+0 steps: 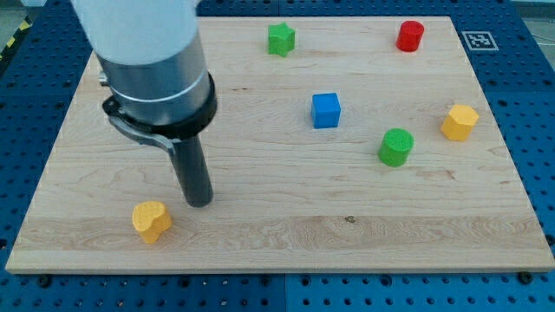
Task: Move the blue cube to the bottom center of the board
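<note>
You have no pincer here, only my tip point(199, 202) at eight o'clock on the tabletop point(286, 230), so push the blue cube point(326, 110), likely light, rigid and easy-sliding, just right of center, squarely from its twelve-o'clock face.

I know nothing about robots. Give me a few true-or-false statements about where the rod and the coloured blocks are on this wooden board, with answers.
1. My tip touches the blue cube. False: it stands well to the view's left of it, near the yellow heart-shaped block.
2. The red cylinder sits near the view's top right of the wooden board. True.
3. The green cylinder lies to the view's left of the blue cube. False: lower right.
4. The green star-shaped block is near the top edge. True.
5. The yellow hexagonal block is near the right edge. True.
</note>
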Motion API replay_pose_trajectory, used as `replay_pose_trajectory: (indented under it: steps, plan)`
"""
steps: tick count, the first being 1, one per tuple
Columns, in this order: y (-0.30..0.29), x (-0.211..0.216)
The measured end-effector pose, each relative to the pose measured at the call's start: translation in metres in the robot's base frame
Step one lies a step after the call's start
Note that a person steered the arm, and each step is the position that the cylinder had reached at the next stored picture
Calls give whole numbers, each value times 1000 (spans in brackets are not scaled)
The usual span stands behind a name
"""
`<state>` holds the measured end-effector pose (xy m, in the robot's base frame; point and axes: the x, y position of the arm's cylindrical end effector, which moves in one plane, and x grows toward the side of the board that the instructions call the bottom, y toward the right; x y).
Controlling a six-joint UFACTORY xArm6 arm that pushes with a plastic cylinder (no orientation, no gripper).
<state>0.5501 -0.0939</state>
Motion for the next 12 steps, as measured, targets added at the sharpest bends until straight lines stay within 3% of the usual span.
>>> replay_pose_trajectory:
  steps: [4, 5, 7, 11, 12]
  plan:
    - [-63, 17]
    - [-46, 16]
    - [52, -26]
    - [91, -195]
    - [150, -211]
